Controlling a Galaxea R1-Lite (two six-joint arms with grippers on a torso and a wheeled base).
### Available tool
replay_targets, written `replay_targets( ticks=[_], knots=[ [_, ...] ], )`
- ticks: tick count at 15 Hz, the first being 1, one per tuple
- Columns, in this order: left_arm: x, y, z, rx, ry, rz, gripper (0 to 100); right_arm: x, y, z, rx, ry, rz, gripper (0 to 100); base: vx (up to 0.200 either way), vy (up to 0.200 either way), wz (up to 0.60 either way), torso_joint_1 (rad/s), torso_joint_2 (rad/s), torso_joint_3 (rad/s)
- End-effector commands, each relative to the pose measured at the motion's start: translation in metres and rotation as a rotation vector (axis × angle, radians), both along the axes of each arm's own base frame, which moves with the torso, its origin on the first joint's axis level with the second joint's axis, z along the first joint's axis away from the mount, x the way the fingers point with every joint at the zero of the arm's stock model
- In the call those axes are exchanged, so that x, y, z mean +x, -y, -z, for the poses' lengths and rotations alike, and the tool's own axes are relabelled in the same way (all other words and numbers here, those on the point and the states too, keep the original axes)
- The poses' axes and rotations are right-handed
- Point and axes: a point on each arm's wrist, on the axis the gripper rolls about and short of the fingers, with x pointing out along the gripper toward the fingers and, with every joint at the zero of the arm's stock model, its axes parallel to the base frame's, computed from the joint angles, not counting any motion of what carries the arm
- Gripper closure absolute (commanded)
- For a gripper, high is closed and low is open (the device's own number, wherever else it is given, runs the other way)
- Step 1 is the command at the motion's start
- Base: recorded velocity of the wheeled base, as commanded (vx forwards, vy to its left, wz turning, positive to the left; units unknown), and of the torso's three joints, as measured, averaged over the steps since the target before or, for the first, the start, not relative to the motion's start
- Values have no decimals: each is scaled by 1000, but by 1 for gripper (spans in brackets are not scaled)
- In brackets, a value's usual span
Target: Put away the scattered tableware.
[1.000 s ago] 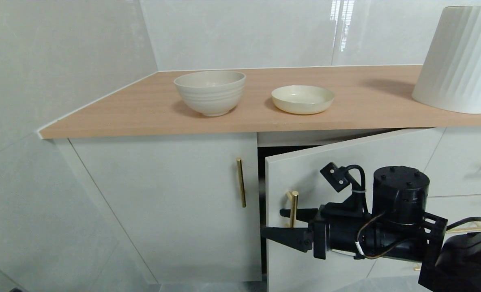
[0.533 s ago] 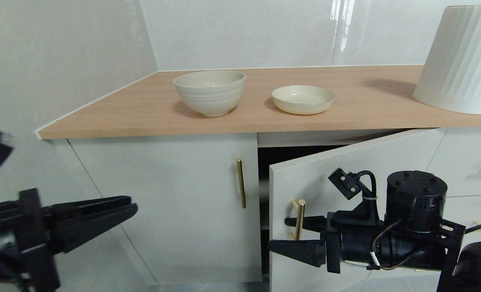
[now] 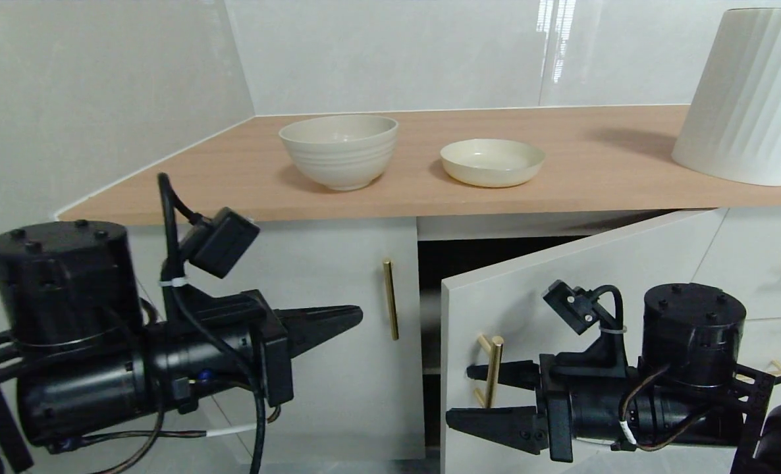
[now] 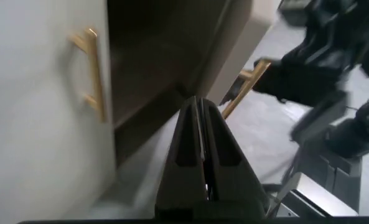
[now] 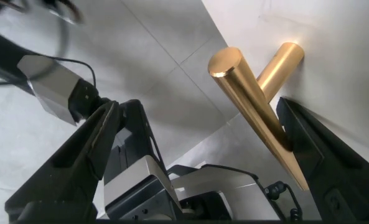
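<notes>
Lower right, the right gripper (image 3: 471, 395) holds its fingers spread astride the gold door handle (image 3: 494, 368). Lower left, the left gripper (image 3: 354, 316) has its fingers pressed together. The bowl (image 3: 339, 150) and the shallow dish (image 3: 492, 161) sit upper centre on the worktop (image 3: 219, 184). The inside of the open cabinet (image 3: 476, 253) is too dark to make out.

Head camera above, frontal; wrist cameras close to door handle (image 3: 494, 368)

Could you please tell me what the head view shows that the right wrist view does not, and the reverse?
Head view: the bowl and shallow dish on the countertop, with a white ribbed container farther right. Right wrist view: the round end face of the brass handle. Both: the right claw, open around that handle on the open cabinet door.
</notes>
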Motion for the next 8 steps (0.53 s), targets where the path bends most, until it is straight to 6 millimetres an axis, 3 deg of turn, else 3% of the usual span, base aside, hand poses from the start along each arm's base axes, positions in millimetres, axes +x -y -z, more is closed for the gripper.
replay_targets(
  ticks=[1,8],
  knots=[
    [23,18,34,36,-77,16,100,0,-1,3,-9,-11,-5,0,0,0,0,0,0,0],
    [58,57,49,-8,-51,60,100,-1,1,5,-17,-5,-4,0,0,0,0,0,0,0]
  ],
)
